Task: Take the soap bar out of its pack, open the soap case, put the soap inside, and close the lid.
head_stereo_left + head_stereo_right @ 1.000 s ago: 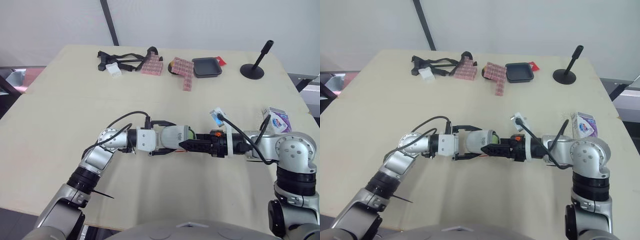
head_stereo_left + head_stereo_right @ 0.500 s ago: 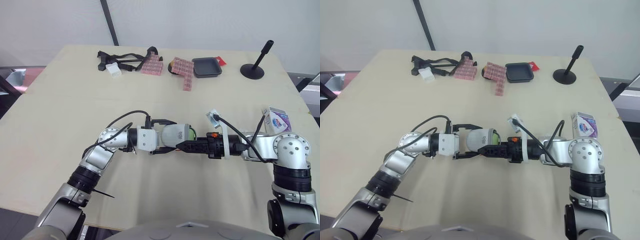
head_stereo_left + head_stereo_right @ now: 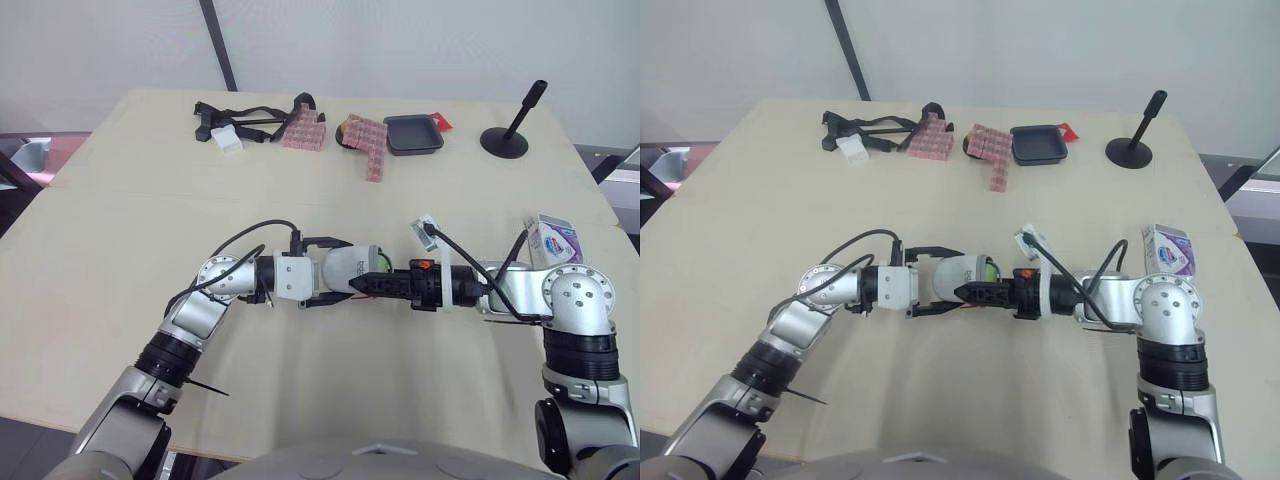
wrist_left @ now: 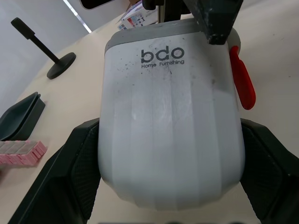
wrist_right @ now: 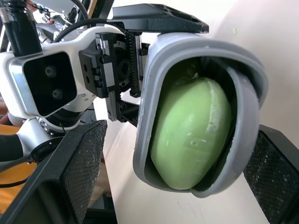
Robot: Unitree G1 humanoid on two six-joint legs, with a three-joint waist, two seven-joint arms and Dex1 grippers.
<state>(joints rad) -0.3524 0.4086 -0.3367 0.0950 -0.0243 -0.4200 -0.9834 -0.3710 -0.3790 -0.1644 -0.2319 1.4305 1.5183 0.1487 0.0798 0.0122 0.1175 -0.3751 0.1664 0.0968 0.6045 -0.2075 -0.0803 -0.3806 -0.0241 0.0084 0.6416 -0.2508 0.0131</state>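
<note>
Soap bar [image 5: 191, 133], pale green, sits inside the soap case [image 4: 170, 126], and the right wrist view looks straight into the case's mouth. A grey lid [image 5: 245, 121] stands partly across that mouth, covering one edge of the bar; its hinge is hidden, and how far it is from shut is hard to judge. The left gripper [image 3: 332, 272] is clenched on the case, one black finger pressed to each side, holding it just above the table [image 3: 130, 220] near the middle. The case's far end is buried between those fingers. The right gripper [image 3: 365, 284] meets the case at its open end with its fingers spread to either side of the mouth; whether either pad actually touches the rim cannot be made out. A red piece [image 4: 243, 84] lies along one side of the case, its nature unclear. The soap pack [image 3: 553, 238] stands near the table's right edge, partly cut off behind the right arm.
</note>
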